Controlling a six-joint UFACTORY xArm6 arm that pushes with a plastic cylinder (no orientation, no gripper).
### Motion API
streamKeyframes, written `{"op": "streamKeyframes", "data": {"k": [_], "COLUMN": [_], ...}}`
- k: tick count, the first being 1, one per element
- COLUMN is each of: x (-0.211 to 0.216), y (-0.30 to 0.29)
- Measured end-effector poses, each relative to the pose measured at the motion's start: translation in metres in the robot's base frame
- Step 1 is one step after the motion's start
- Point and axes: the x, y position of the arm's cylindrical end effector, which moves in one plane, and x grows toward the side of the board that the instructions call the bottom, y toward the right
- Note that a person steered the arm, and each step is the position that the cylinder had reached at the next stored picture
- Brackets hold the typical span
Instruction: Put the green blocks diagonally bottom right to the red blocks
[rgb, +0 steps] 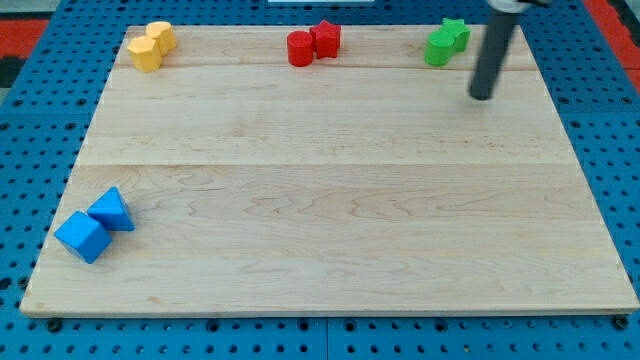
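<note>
Along the counter's (330, 200) top edge sit three pairs. At the view's left, the yellow blocks (152, 46) touch. Near the middle, the red cylinder (300, 49) touches the red star (325, 39) on its right. Further right, the green block (438, 47) touches the green star (455, 34). The tip (482, 97) stands just below and right of the green pair (apart from both). The blue cube (82, 236) and blue wedge (110, 210) touch at bottom left.

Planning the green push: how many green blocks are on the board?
2, touching, near the view's top right: a green block and a green star. My tip sits just lower right.
</note>
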Motion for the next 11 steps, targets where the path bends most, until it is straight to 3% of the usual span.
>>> {"op": "streamKeyframes", "data": {"k": [1, 2, 3, 4, 5, 6, 7, 8, 10, 11], "x": [-0.039, -0.112, -0.114, -0.142, -0.126, -0.076, -0.105, -0.133, -0.014, -0.032], "y": [0.088, 0.079, 0.012, 0.024, -0.024, -0.078, -0.043, -0.086, -0.156, -0.151]}}
